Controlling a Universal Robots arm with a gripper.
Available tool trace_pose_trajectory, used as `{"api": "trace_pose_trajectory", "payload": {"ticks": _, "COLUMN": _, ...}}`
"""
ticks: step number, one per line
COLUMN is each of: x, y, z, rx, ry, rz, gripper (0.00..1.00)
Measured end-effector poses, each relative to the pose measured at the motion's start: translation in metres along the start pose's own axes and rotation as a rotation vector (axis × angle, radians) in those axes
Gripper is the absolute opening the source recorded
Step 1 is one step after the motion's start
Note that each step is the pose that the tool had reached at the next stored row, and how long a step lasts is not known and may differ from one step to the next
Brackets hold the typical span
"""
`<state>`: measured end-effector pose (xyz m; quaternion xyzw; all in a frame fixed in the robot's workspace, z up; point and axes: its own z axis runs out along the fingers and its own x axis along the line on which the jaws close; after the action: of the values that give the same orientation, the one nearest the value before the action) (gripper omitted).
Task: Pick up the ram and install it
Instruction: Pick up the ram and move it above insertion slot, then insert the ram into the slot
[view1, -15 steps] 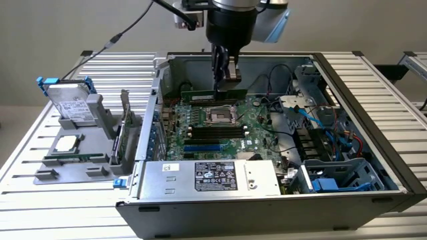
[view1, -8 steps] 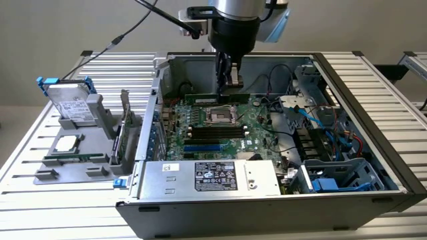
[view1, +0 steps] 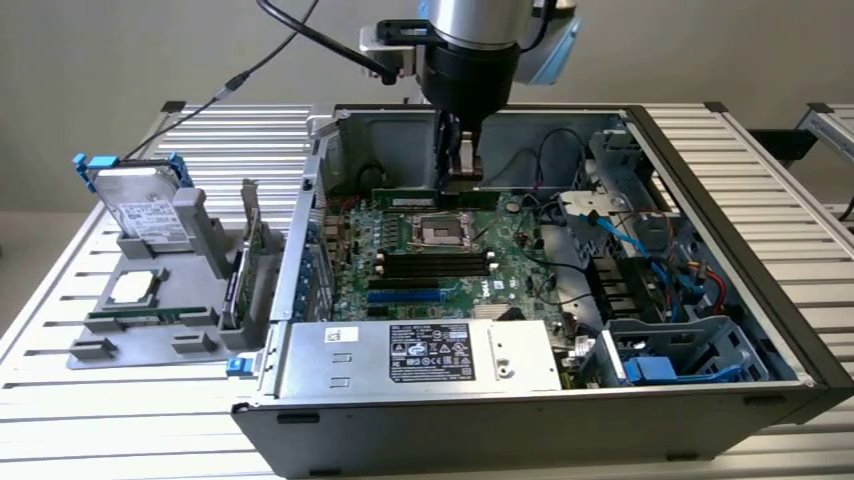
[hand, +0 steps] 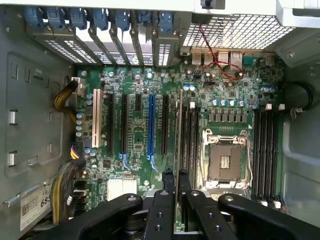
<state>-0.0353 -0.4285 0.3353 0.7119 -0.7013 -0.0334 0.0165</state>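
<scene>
Currently the slatted metal worktop (view1: 80, 400) carries an open computer case (view1: 787, 330) lying on its side, with a plain pale wall behind it. The tool (view1: 461, 180) hangs down inside the case over the far part of the motherboard (view1: 441, 260). Its fingers (hand: 167, 177) are drawn almost together and clamp the ram (view1: 416, 197) by its top edge. The green stick hangs level, long side across the exterior view, just beyond the CPU socket (view1: 438, 230). From the wrist view I see the ram (hand: 178, 130) edge-on as a thin strip, running along the black memory slots (hand: 189, 140) beside the socket (hand: 225, 160). Its lower edge touches no slot but hangs well above. A second bank of slots (hand: 265, 150) lies on the socket's other side. Near the exterior view's lower edge the power supply (view1: 414, 355) fills the case's front. Blue and red cables (view1: 654, 240) crowd the bay to the exterior view's right. On the exterior view's left, apart from the case, a grey fixture (view1: 147, 340) holds a hard drive (view1: 140, 205) upright.
</scene>
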Motion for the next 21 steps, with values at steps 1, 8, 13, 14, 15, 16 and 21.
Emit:
{"api": "trace_pose_trajectory", "payload": {"ticks": 1, "x": -0.003, "y": -0.0001, "z": 0.0005, "rx": 0.0000, "ry": -0.0001, "rz": 0.000, "gripper": 0.14}}
{"api": "trace_pose_trajectory", "payload": {"ticks": 8, "x": -0.021, "y": -0.0051, "z": 0.0013, "rx": 0.0000, "ry": 0.0000, "rz": 0.000, "gripper": 0.14}}
{"api": "trace_pose_trajectory", "payload": {"ticks": 13, "x": -0.031, "y": -0.0125, "z": 0.0011, "rx": 0.0000, "ry": 0.0000, "rz": 0.000, "gripper": 0.14}}
{"api": "trace_pose_trajectory", "payload": {"ticks": 14, "x": -0.032, "y": -0.0142, "z": 0.0010, "rx": 0.0000, "ry": 0.0000, "rz": 0.000, "gripper": 0.14}}
{"api": "trace_pose_trajectory", "payload": {"ticks": 15, "x": -0.033, "y": -0.0148, "z": 0.0009, "rx": 0.0000, "ry": 0.0000, "rz": 0.001, "gripper": 0.14}}
{"api": "trace_pose_trajectory", "payload": {"ticks": 16, "x": -0.033, "y": -0.0148, "z": 0.0009, "rx": 0.0000, "ry": 0.0000, "rz": 0.002, "gripper": 0.14}}
{"api": "trace_pose_trajectory", "payload": {"ticks": 21, "x": -0.033, "y": -0.0148, "z": 0.0009, "rx": 0.0001, "ry": -0.0002, "rz": 0.002, "gripper": 0.14}}
